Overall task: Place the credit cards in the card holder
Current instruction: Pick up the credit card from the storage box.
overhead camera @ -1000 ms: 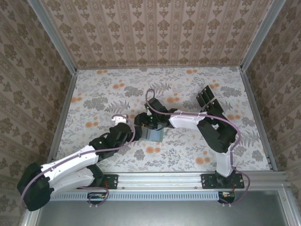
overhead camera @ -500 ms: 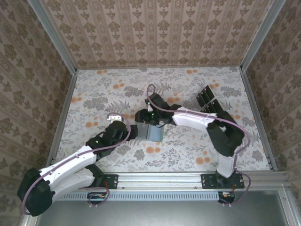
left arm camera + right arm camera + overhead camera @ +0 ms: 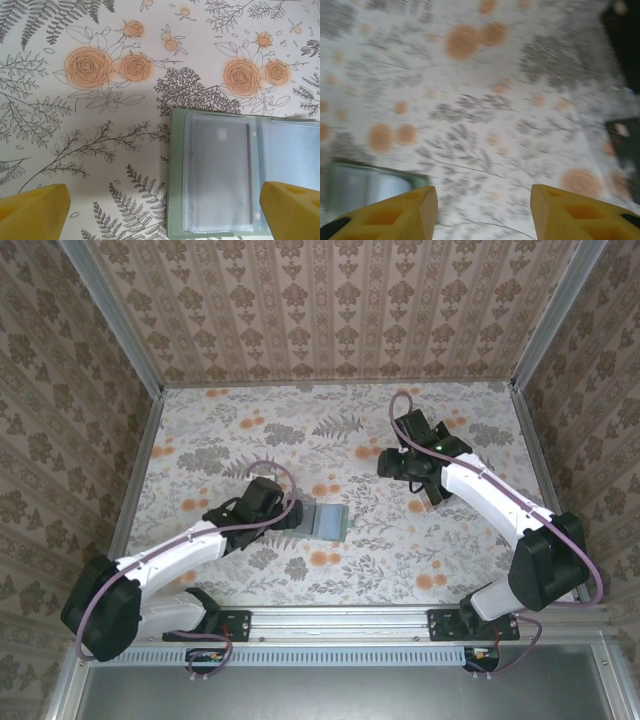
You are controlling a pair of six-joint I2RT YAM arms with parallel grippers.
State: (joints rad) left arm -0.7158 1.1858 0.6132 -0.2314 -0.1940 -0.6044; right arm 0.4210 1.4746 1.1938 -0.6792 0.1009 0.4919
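Observation:
The card holder [image 3: 331,522] lies open on the floral table, grey-green with clear plastic sleeves [image 3: 225,180]. My left gripper [image 3: 291,515] hovers at its left edge, open, the yellow fingertips [image 3: 37,210] straddling the holder's left half with nothing held. Further back and to the right, my right gripper [image 3: 392,463] is open and empty above bare table [image 3: 482,210]. Black credit cards [image 3: 626,145] show blurred at the right edge of the right wrist view. From above, the right arm mostly covers them, leaving a dark piece [image 3: 437,492].
Metal rails [image 3: 135,480] and patterned walls close in the table on the left, back and right. Both arm bases [image 3: 215,625] sit at the near edge. Bare floral table lies behind the holder [image 3: 300,430].
My right gripper has left the card holder and swung to the back right, over the cards. The left gripper is still at the holder's left edge. The holder lies uncovered.

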